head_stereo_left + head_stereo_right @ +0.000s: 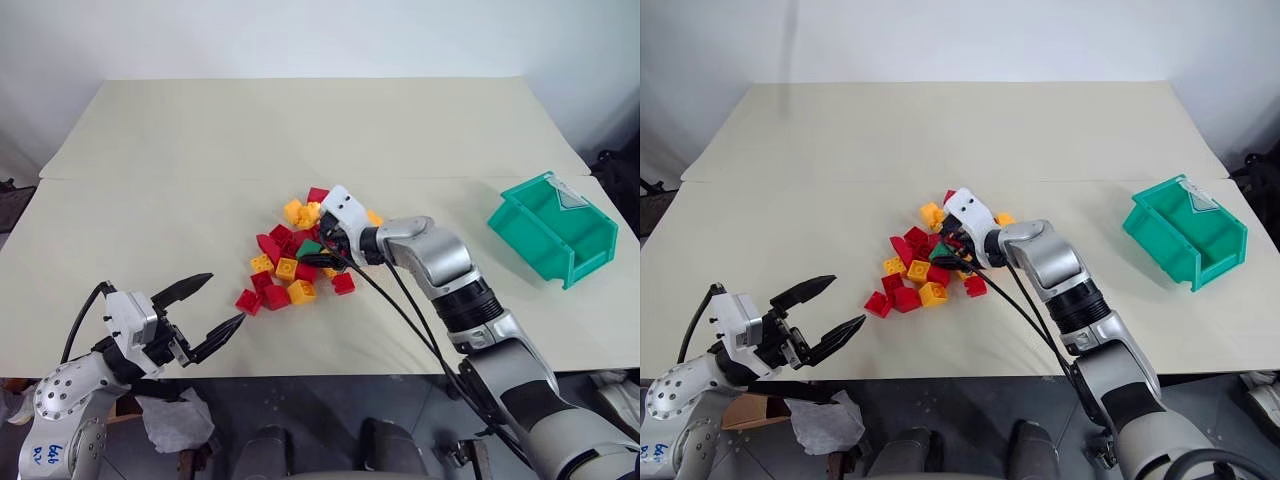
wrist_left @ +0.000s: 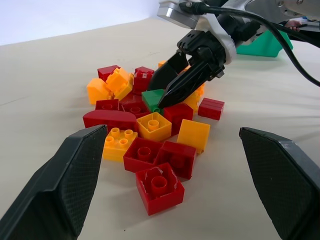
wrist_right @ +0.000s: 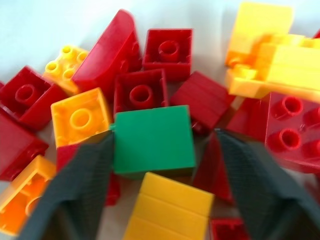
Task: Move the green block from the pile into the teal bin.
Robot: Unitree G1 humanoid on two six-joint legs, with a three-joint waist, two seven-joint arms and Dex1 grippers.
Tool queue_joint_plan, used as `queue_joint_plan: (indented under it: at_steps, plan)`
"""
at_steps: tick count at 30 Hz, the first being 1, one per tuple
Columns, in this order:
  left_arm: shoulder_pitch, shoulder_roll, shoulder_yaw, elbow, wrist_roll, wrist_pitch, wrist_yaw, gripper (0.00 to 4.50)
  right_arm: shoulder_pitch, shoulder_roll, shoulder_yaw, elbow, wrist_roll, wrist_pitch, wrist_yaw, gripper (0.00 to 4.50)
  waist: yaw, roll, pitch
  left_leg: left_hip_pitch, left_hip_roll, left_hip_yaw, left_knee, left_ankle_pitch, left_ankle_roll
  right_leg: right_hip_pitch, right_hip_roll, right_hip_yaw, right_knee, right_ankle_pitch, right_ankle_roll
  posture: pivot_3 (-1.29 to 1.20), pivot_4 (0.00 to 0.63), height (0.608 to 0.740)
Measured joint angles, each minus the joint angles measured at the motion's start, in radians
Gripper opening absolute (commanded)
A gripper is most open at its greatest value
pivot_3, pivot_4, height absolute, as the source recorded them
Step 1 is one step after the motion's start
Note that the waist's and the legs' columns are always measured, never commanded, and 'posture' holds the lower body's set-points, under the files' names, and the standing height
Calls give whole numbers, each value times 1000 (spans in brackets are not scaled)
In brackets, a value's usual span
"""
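Green block sits in the pile, teal bin waits off to the right.

I've got the green block [image 3: 153,140] lying smooth face up among the red and yellow-orange bricks of the pile [image 1: 292,265], mid-table. In my right wrist view it lies between the two dark fingers, one touching its edge. The teal bin [image 1: 552,229] stands well apart, near the table's right edge.

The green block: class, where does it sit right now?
In the right wrist view the green block lies in the pile, between the right gripper fingers.
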Motion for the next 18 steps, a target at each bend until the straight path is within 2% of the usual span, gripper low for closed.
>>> queue_joint_plan:
  at_steps: [1, 2, 9, 14, 18]
  plan:
    - [-1, 0, 0, 0, 0, 0, 0, 4500, -1, -1, 6, -3, -1, -2, 7, 1848, -1, 0, 0, 0, 0, 0, 0, 0, 0, 0, 0, 0, 0, 0, 0, 0, 150, 740]
    - [-1, 0, 0, 0, 1, -1, 0, 4500, -4, -1, 10, -3, -2, -2, 10, 1789, -3, 0, 0, 0, 0, 0, 0, 0, 0, 0, 0, 0, 0, 0, 0, 0, 150, 740]
    - [-9, 0, -1, 0, 2, -2, 0, 4500, 0, -20, 3, -10, 4, -27, 45, 1793, -12, 0, 0, 0, 0, 0, 0, 0, 0, 0, 0, 0, 0, 0, 0, 0, 150, 740]
    - [-54, 0, -28, 2, 2, -1, -2, 4500, 67, -34, -159, -70, 101, -197, 102, 1793, -10, 0, 0, 0, 0, 0, 0, 0, 0, 0, 0, 0, -1, 0, 0, 0, 150, 740]
    - [-110, 0, -78, 6, 2, 7, -17, 4500, 155, -110, -299, -158, 175, -304, 146, 1793, 0, 0, 0, 0, 0, 0, 0, 0, 0, 0, 0, 0, -1, 0, 0, 0, 150, 740]
